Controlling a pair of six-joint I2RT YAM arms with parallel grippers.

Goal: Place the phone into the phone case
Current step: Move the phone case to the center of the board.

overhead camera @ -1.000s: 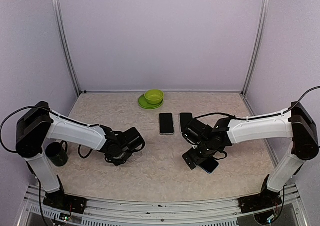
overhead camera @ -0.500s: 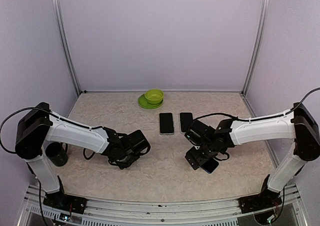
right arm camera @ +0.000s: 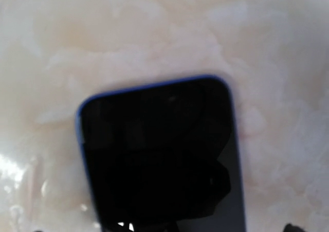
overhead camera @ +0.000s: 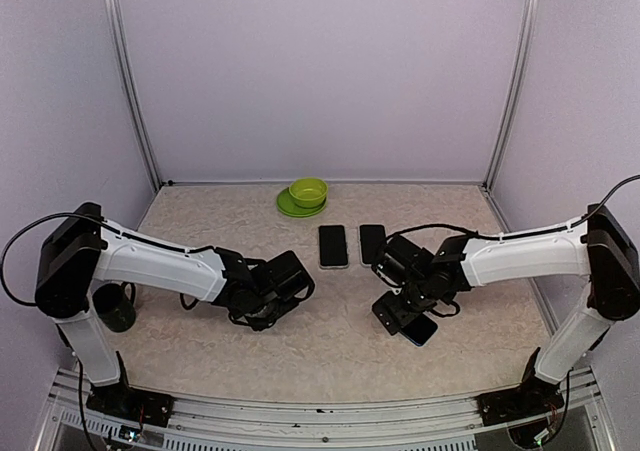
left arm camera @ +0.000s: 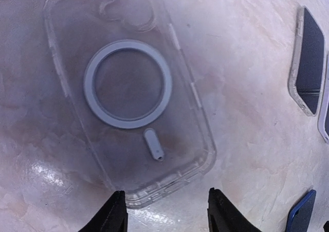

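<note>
**PHONE UNDER RIGHT GRIPPER, CASE AT LEFT GRIPPER, THE 2 WELL APART**

1. The phone (right arm camera: 159,155), blue-edged and dark face up, lies flat on the bench (overhead camera: 330,366) toward its near right part, directly under the right gripper (overhead camera: 403,316). In the right wrist view its long axis runs straight away from the gripper. The right gripper stands wide and holds nothing.

2. The case (left arm camera: 128,95), clear, lies flat left of the bench's middle. Its long axis runs away from the left gripper (left arm camera: 166,193), leaning slightly left, with the camera cut-out at the far end. The left gripper's fingers (left arm camera: 117,211) stand partly apart at the case's near end, and nothing is gripped.

3. The phone lies to the right of the case, so the right arm is the nearer one to it. In my judgement the carry goes leftward, and the phone's axis must be brought in line with the case's.

4. Not determinable:
- The phone's near end is cut off in the blurred right wrist view.
- The case is almost invisible from above.
- Whether its open side faces up cannot be told.

5. 2 other phones (overhead camera: 333,246) lie nearer the far edge.
</note>
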